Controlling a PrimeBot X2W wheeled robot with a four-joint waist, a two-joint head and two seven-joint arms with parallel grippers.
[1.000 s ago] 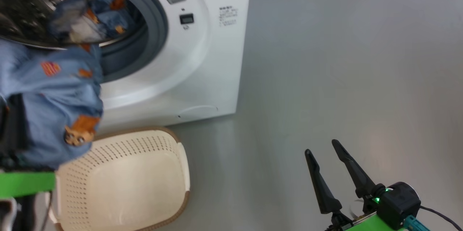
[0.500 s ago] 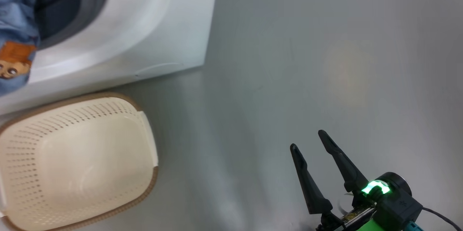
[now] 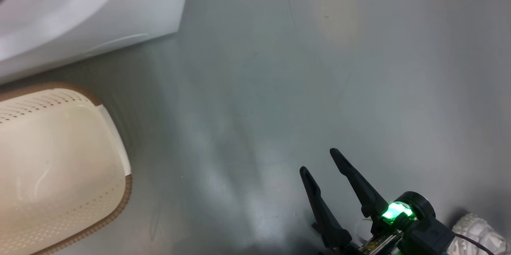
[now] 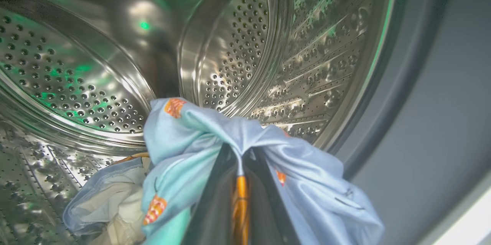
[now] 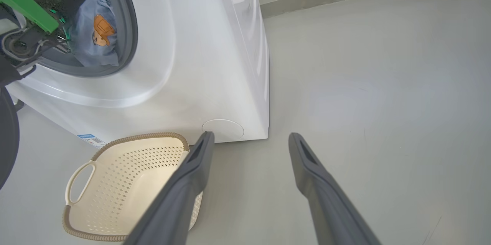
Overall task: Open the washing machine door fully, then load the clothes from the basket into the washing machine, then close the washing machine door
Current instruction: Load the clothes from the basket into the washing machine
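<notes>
At the far left, seen from the right wrist, a dark curved shape [image 5: 7, 137] cuts the edge, too little of it in view to tell what it is. Next to it the green-banded left arm [image 5: 27, 7] reaches into the mouth of the washing machine [image 5: 199, 64], where a blue garment [image 5: 94, 38] with an orange print hangs just inside the grey gasket [image 5: 130, 26]. The left wrist view looks into the steel drum [image 4: 238, 45]: the left gripper [image 4: 241, 153] has its two dark fingers drawn together, pinching a fold of the clothes [image 4: 184, 137], blue fabric that drapes over both fingers. Lower left of it, more blue cloth and a cream piece [image 4: 115, 199] lie on the drum's bottom. Below the machine's front stands the basket [image 5: 126, 168], on the floor close to the white cabinet, its bare cream bottom showing, one white handle [image 5: 76, 180] at its left end, a blue label sticker [image 5: 91, 139] just beside its rim and the round lower flap [image 5: 222, 129] to its right. Further right, the right gripper [image 3: 318, 160] hovers over the grey floor [image 3: 319, 67] with its fingers spread wide and nothing between them, well apart from the basket [image 3: 127, 191] and the machine [image 3: 80, 7]. A white knobbly object [image 3: 479, 235] sits at the bottom right corner.
</notes>
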